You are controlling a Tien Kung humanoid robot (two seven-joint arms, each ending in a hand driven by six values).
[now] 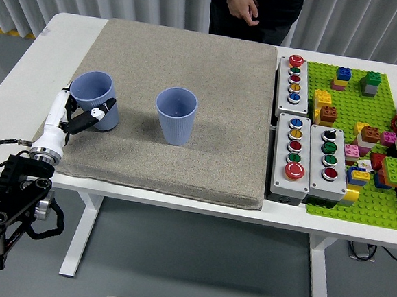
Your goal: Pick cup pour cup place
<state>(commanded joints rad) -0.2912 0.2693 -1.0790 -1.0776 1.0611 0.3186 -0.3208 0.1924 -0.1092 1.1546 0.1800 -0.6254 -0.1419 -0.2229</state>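
Observation:
Two blue ribbed cups stand on the grey mat (pixel 191 72). The left cup (pixel 94 95) sits near the mat's left edge and leans slightly. The right cup (pixel 176 114) stands upright at the mat's middle; no contents are visible in either. My left hand (pixel 77 115), white with black fingers, comes in from the lower left. Its fingers (pixel 94 115) curl across the left cup's front lower wall, with a black thumb tip behind the cup's left side. My right hand is out of view.
A person in dark clothes stands at the table's far side with a hand (pixel 245 6) hanging free. Right of the mat lie grey button boxes (pixel 295 79) (pixel 311 161), then a green baseplate (pixel 365 134) with several toy bricks.

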